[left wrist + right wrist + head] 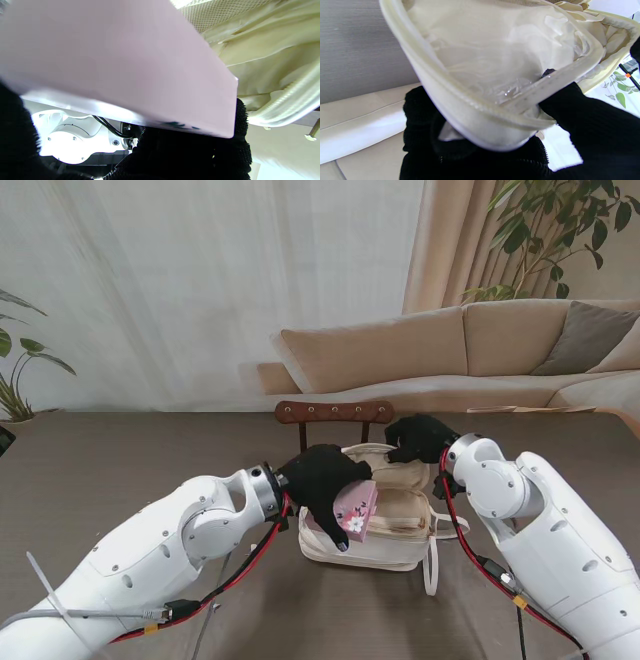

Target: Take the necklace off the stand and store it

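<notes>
A cream backpack (400,525) lies on the table in front of me. My left hand (322,480) is shut on a pink box (357,511) with a flower print, held tilted over the backpack's front. The same pink box (112,62) fills most of the left wrist view, with cream fabric (270,50) beyond it. My right hand (421,438) is shut on the backpack's top rim (475,107), holding its mouth apart; the pale lining (500,50) shows inside. A dark wooden stand (334,413) with pegs rises behind the backpack. No necklace is visible on it.
A beige sofa (470,350) stands beyond the table's far edge. The backpack's white strap (432,565) trails toward me on the right. Plants stand at the far left (15,380) and far right (545,230).
</notes>
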Controlling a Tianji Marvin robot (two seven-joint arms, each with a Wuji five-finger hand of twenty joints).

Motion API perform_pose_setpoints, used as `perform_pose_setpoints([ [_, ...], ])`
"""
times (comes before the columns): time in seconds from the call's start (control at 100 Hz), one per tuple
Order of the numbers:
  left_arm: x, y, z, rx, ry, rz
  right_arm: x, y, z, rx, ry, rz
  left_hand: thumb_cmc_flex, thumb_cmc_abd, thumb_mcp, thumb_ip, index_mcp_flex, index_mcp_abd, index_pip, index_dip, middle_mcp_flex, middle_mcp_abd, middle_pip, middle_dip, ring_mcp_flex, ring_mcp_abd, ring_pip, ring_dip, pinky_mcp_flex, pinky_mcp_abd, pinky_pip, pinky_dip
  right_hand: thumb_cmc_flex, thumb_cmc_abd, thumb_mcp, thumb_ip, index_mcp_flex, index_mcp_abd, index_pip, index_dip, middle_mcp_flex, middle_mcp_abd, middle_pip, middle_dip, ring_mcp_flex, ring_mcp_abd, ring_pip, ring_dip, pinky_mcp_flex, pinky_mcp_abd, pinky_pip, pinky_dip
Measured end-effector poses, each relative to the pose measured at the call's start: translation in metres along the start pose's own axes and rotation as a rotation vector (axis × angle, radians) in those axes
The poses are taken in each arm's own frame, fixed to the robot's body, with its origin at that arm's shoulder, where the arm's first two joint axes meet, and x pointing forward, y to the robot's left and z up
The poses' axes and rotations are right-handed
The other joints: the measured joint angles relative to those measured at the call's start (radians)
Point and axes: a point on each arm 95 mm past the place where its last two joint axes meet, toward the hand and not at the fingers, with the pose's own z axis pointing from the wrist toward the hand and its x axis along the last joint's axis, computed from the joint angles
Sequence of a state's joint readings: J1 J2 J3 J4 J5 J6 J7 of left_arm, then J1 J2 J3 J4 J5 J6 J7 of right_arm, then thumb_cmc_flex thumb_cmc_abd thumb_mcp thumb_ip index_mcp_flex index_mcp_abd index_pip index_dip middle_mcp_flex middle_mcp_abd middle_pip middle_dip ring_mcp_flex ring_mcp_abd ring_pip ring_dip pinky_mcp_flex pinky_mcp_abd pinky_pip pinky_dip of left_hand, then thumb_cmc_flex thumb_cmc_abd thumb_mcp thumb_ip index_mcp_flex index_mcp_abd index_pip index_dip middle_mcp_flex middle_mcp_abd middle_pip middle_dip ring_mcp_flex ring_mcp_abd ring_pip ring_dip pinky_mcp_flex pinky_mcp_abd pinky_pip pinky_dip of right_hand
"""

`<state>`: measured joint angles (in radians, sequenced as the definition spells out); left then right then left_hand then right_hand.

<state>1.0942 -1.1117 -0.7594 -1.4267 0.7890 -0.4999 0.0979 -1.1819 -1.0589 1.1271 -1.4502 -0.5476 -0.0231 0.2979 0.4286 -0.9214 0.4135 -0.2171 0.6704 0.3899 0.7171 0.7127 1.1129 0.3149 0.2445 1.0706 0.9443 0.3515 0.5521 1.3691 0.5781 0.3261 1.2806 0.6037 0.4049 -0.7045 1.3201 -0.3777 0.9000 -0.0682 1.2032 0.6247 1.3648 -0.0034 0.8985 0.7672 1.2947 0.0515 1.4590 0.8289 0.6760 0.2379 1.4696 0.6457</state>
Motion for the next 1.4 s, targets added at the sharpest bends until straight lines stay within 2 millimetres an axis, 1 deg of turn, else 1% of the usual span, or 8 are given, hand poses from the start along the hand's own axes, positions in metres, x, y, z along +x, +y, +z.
perform_pose_setpoints([
  [0.23,0.003,0.011,0.009,-0.041,0.031,-0.086,-0.001,0.0,0.002,0.008,-0.04,0.029,0.0,0.0,0.0,0.0,0.0,0.0,0.0,0.0,0.0,0.0,0.0,0.0,0.0,0.0,0.0,0.0,0.0,0.0,0.0,0.005,0.0,0.0,0.0,0.0,0.0,0.001,0.0,0.0,0.0,0.0,0.0,-0.002,0.0,0.0,0.004,0.003,0.0,0.004,0.0,0.0],
  [0.75,-0.021,0.032,0.021,-0.088,0.001,-0.112,0.002,0.003,-0.006,-0.001,0.006,0.098,0.0,0.0,0.0,0.0,0.0,0.0,0.0,-0.002,0.0,0.0,0.0,0.0,0.0,0.0,0.0,0.0,0.0,0.0,0.0,0.005,0.001,-0.001,0.0,-0.008,0.001,0.005,0.0,-0.01,0.0,0.001,0.012,-0.011,0.0,0.003,0.018,0.005,0.0,0.01,0.006,0.0],
  [0.87,-0.023,0.033,0.023,-0.084,0.002,-0.072,0.002,0.002,-0.008,0.008,0.025,0.11,0.0,0.015,-0.002,0.0,0.0,0.0,0.0,-0.034,-0.001,0.0,0.0,0.0,-0.001,0.0,0.0,0.0,0.0,0.0,0.0,0.005,0.012,-0.001,0.0,-0.008,0.001,0.014,0.0,-0.011,0.0,0.001,0.012,-0.023,0.0,0.003,0.016,-0.001,0.0,0.01,0.006,0.0],
  [1.08,-0.024,0.035,0.024,-0.083,-0.004,-0.062,0.003,0.002,-0.01,0.016,0.046,0.117,0.0,0.033,-0.003,0.0,-0.003,-0.001,0.024,-0.201,-0.011,-0.002,-0.01,-0.016,-0.025,0.0,0.001,0.015,-0.031,0.0,0.001,0.006,0.012,-0.001,0.0,-0.008,0.001,0.016,0.0,-0.011,0.0,0.001,0.012,-0.023,0.0,0.003,0.016,-0.001,0.0,0.01,0.006,0.0],
  [1.15,-0.024,0.035,0.024,-0.085,-0.002,-0.043,0.003,0.002,-0.01,0.02,0.056,0.124,0.008,0.043,-0.003,0.0,-0.003,-0.011,-0.018,-0.231,-0.016,-0.01,-0.032,-0.074,-0.033,-0.001,-0.027,0.007,-0.059,0.0,-0.02,0.006,0.012,-0.001,0.0,-0.008,0.001,0.017,0.0,-0.011,0.0,0.001,0.012,-0.023,0.0,0.003,0.016,-0.001,0.0,0.01,0.006,0.0],
  [1.27,-0.024,0.037,0.024,-0.096,-0.005,-0.035,0.003,0.002,-0.011,0.025,0.067,0.129,0.096,0.067,-0.002,-0.006,-0.003,-0.025,-0.197,-0.286,-0.109,-0.03,-0.033,-0.325,-0.106,-0.006,-0.137,-0.099,-0.151,-0.012,-0.137,-0.052,0.012,-0.001,0.0,-0.008,0.001,0.018,-0.003,-0.011,0.0,0.001,0.012,-0.023,0.0,0.003,0.016,-0.001,0.0,0.01,0.006,0.0],
  [1.3,-0.024,0.037,0.024,-0.101,-0.006,-0.036,0.003,0.002,-0.011,0.027,0.069,0.131,0.109,0.075,-0.002,-0.025,-0.001,-0.026,-0.23,-0.296,-0.121,-0.03,-0.034,-0.379,-0.112,-0.006,-0.162,-0.129,-0.168,-0.014,-0.161,-0.068,0.012,-0.001,0.0,-0.008,0.001,0.018,-0.006,-0.011,0.0,0.001,0.012,-0.023,0.0,0.003,0.016,-0.001,0.0,0.01,0.006,0.0],
  [1.4,-0.024,0.038,0.024,-0.114,-0.008,-0.036,0.003,0.001,-0.012,0.033,0.074,0.137,0.161,0.089,-0.002,-0.025,0.001,-0.027,-0.347,-0.32,-0.177,-0.031,-0.035,-0.576,-0.169,-0.006,-0.219,-0.185,-0.227,-0.017,-0.23,-0.103,0.012,-0.001,0.0,-0.008,0.0,0.02,-0.01,-0.011,0.0,0.001,0.012,-0.023,0.0,0.003,0.016,-0.001,0.0,0.01,0.006,0.0],
])
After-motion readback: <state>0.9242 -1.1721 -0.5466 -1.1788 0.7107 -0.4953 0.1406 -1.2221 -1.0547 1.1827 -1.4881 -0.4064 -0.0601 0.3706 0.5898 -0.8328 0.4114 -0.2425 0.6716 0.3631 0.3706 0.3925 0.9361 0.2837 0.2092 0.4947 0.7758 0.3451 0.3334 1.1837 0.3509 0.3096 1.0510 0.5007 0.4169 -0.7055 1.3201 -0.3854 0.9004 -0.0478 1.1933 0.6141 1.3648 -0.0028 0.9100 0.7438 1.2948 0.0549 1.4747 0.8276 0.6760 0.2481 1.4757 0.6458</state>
